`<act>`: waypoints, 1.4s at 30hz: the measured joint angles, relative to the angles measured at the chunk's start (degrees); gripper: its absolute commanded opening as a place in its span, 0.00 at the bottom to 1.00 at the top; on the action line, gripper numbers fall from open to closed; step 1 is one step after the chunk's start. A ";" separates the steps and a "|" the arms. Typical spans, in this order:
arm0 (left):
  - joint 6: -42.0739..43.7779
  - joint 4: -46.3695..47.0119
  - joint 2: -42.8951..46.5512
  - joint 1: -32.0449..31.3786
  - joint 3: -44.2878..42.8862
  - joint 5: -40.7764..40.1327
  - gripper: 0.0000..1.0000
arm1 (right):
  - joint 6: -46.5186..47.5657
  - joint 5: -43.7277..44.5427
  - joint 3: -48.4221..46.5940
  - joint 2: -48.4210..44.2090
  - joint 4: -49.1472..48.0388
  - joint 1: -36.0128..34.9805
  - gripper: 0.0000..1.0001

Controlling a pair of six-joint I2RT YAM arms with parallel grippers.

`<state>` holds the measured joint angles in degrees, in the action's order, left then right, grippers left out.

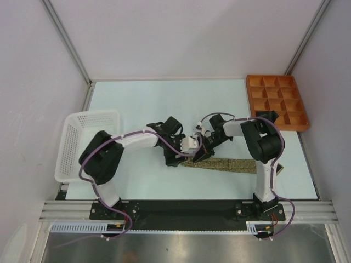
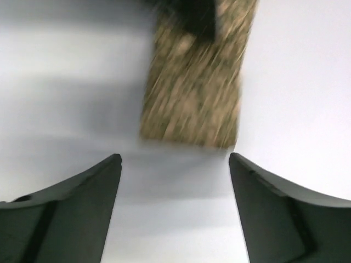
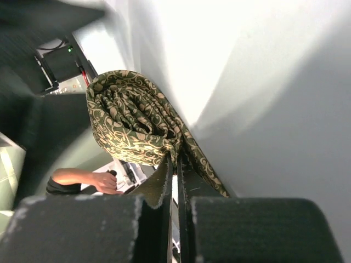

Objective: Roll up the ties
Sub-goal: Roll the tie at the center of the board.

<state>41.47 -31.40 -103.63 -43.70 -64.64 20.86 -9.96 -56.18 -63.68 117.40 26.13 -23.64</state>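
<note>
An olive-tan patterned tie (image 1: pixel 230 164) lies flat across the near middle of the table, running right toward the right arm's base. Its left end is wound into a loose roll (image 3: pixel 131 126). My right gripper (image 3: pixel 176 159) is shut on the edge of that roll, and in the top view the right gripper (image 1: pixel 200 153) stands over the tie's left end. My left gripper (image 2: pixel 174 156) is open and holds nothing. The blurred tie (image 2: pixel 192 93) lies just ahead of its fingertips. In the top view the left gripper (image 1: pixel 174 158) sits just left of the roll.
A white mesh basket (image 1: pixel 90 115) stands at the left edge of the table. An orange compartment tray (image 1: pixel 250 101) sits at the back right. Both arms crowd the table's middle, wrists close together.
</note>
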 measured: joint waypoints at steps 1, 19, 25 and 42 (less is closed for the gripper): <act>-0.42 -0.11 1.84 2.16 1.42 0.98 0.99 | 0.28 -0.15 -0.33 0.35 0.35 0.13 0.00; -5.35 10.29 41.20 14.34 14.47 10.19 1.00 | 4.17 0.20 -7.02 3.80 2.60 -5.79 0.00; -0.17 6.34 28.46 12.94 16.00 11.65 0.99 | 4.11 -1.53 -8.68 5.66 2.64 -6.47 0.00; 4.20 8.61 11.19 5.18 14.58 6.08 0.90 | 3.63 -3.19 -9.31 6.82 2.10 -6.88 0.00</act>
<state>45.67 -22.79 -92.44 -38.52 -50.06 26.94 -6.33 -59.37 -72.99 124.22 28.23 -30.52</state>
